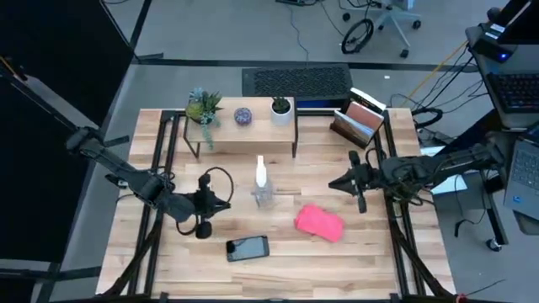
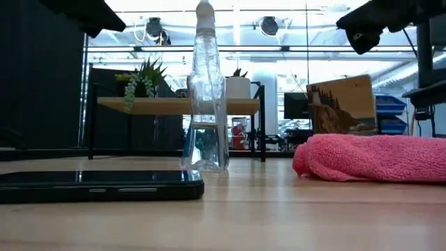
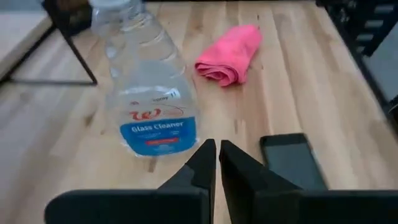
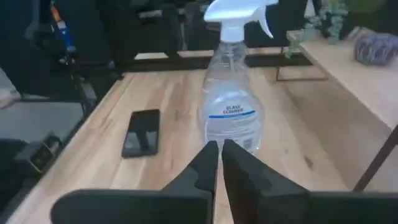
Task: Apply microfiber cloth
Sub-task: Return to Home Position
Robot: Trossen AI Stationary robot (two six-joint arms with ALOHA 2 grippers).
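The pink microfiber cloth (image 1: pixel 320 222) lies bunched on the table right of centre; the low view shows the cloth (image 2: pixel 369 157) resting on the wood, and the left wrist view shows the cloth (image 3: pixel 229 53) folded over itself. A black smartphone (image 1: pixel 248 247) lies flat near the front edge. The clear spray bottle (image 1: pixel 262 187) stands upright at the table's middle. My left gripper (image 1: pixel 221 202) hovers shut left of the bottle, touching nothing. My right gripper (image 1: pixel 335 183) hovers shut to the bottle's right, beyond the cloth's far side, also touching nothing.
A low wooden shelf (image 1: pixel 244 126) with small potted plants (image 1: pixel 203 108) and a purple ball runs along the table's far side. A holder with books (image 1: pixel 360 118) stands at the far right. Black frame rails (image 1: pixel 160 160) run along both table sides.
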